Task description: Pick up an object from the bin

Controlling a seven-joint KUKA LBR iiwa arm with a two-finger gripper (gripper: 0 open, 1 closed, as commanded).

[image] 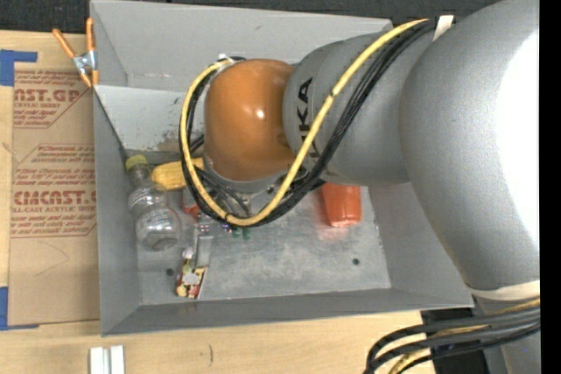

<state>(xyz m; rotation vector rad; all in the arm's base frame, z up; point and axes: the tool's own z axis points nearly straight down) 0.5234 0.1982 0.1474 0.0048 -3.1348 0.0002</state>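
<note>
Under the orange wrist cover (248, 120), the claw's state cannot be told. At its nine o'clock lie a clear bottle (151, 215) and a yellow piece (166, 178); at four, an orange cylinder (340, 204). The round bottle may roll away if the claw closes off-centre.

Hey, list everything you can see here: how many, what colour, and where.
bin: one, grey metal, centre of view
bottle: one, clear with yellowish cap, left of bin floor
yellow thing: one, yellow, beside the bottle's cap, partly under the arm
orange thing: one, orange, right of bin floor, partly under the arm
small packet: one, red, yellow and white, front left of bin floor
arm: one, silver-grey, reaching in from the right
wrist cover: one, orange, over the bin's middle
cables: several, black and yellow, along the arm and looped round the cover
</note>
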